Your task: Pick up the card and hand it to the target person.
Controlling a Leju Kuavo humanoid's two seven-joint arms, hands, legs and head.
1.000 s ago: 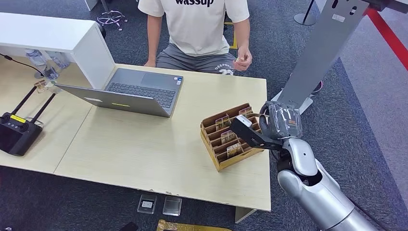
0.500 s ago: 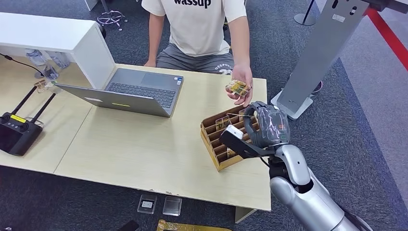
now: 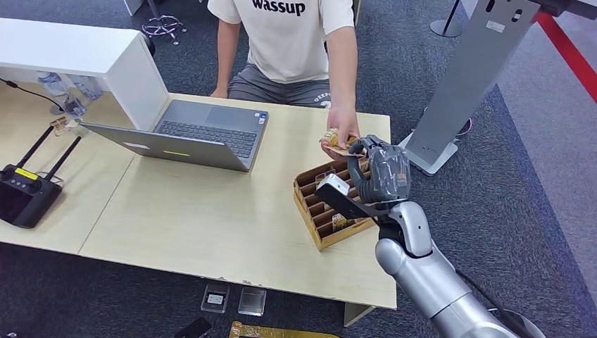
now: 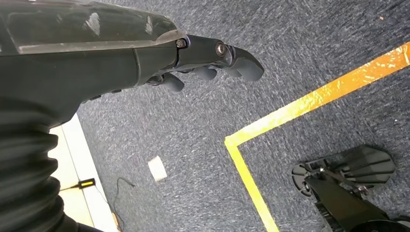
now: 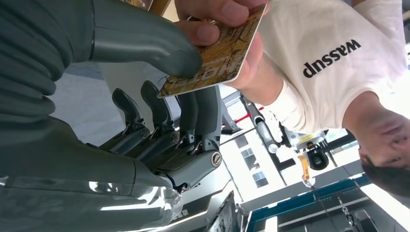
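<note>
- Up in the head view, I see my right hand (image 3: 380, 172) raised over the far corner of the wooden card rack (image 3: 317, 211), meeting the person's hand (image 3: 340, 137) just beyond the rack; a gold-brown card (image 3: 341, 149) sits between the two hands, though from up here I cannot tell whose fingers hold it
- Beyond the rack on the table (image 3: 211, 218) stands an open laptop (image 3: 190, 137), and well away from the rack at the table's other end lies a black controller (image 3: 24, 193); the person in the white shirt (image 3: 288, 35) sits at the far side of the table from the rack
- From the left wrist view, my left hand (image 4: 203, 63) hangs over dark carpet crossed by yellow floor tape (image 4: 300, 111), its fingers loosely curled and holding nothing
- From the right wrist view, my grey thumb (image 5: 145, 46) presses on the card's face with the darker fingers (image 5: 193, 116) behind it, so the card (image 5: 217, 53) is pinched; the person's fingers (image 5: 217, 14) grip the same card at its other end
</note>
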